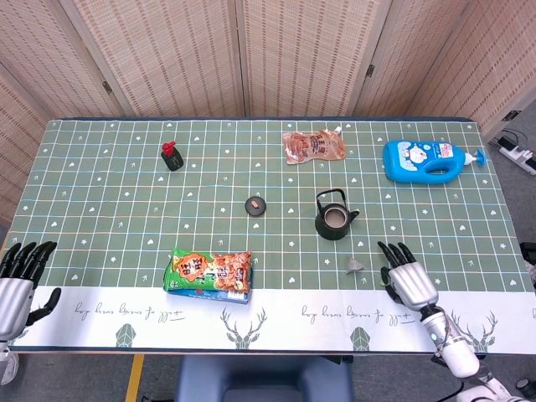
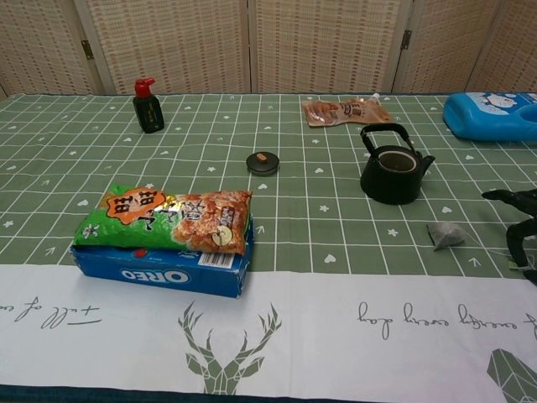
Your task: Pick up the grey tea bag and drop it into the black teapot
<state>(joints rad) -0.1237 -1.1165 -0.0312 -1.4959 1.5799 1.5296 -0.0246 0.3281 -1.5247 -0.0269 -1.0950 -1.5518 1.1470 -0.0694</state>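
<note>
The grey tea bag (image 1: 355, 265) (image 2: 445, 234) lies on the green cloth, in front of the black teapot (image 1: 333, 216) (image 2: 393, 166), which stands upright with no lid on. My right hand (image 1: 408, 280) (image 2: 520, 222) rests just right of the tea bag, fingers spread, holding nothing and not touching the bag. My left hand (image 1: 17, 280) is held over the table's front left corner, fingers apart and empty; it does not show in the chest view.
The teapot's lid (image 1: 255, 205) (image 2: 263, 162) lies mid-table. A snack bag on an Oreo box (image 1: 209, 273) (image 2: 168, 235) sits front left. A small dark bottle (image 1: 172, 156), a brown pouch (image 1: 313, 146) and a blue detergent bottle (image 1: 429, 159) line the far side.
</note>
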